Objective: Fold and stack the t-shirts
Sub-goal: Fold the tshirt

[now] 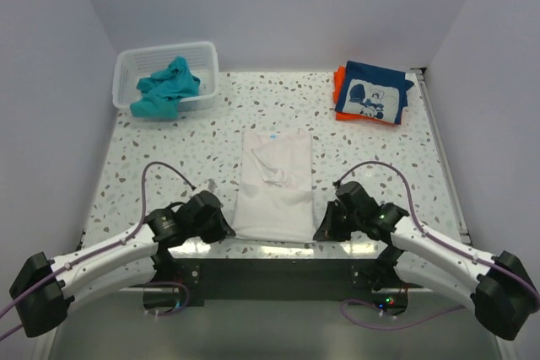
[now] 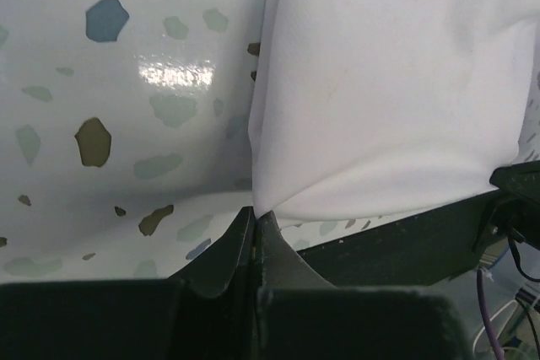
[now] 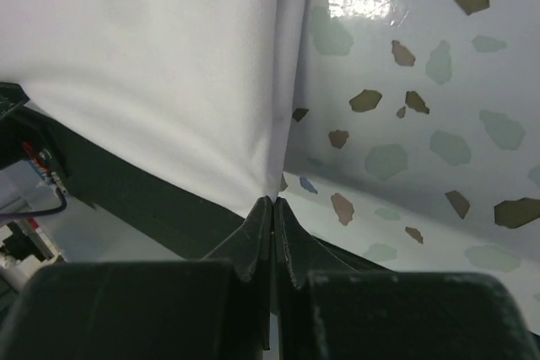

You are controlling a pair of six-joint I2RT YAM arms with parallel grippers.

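Note:
The white t-shirt (image 1: 274,183) lies folded lengthwise into a narrow strip at the table's near middle, collar at the far end. My left gripper (image 1: 226,231) is shut on its near left corner, seen in the left wrist view (image 2: 255,211) with white cloth (image 2: 380,90) running up from the tips. My right gripper (image 1: 321,232) is shut on the near right corner, as in the right wrist view (image 3: 273,201) under the cloth (image 3: 152,56). The teal t-shirt (image 1: 167,88) lies crumpled in the basket. The navy printed t-shirt (image 1: 371,92) lies folded on the orange t-shirt (image 1: 339,83) at far right.
The white mesh basket (image 1: 135,61) stands at the far left corner. The speckled tabletop (image 1: 169,158) has a dark front edge (image 1: 270,252) right under both grippers. Purple cables (image 1: 160,166) loop above each arm. Grey walls close in the table.

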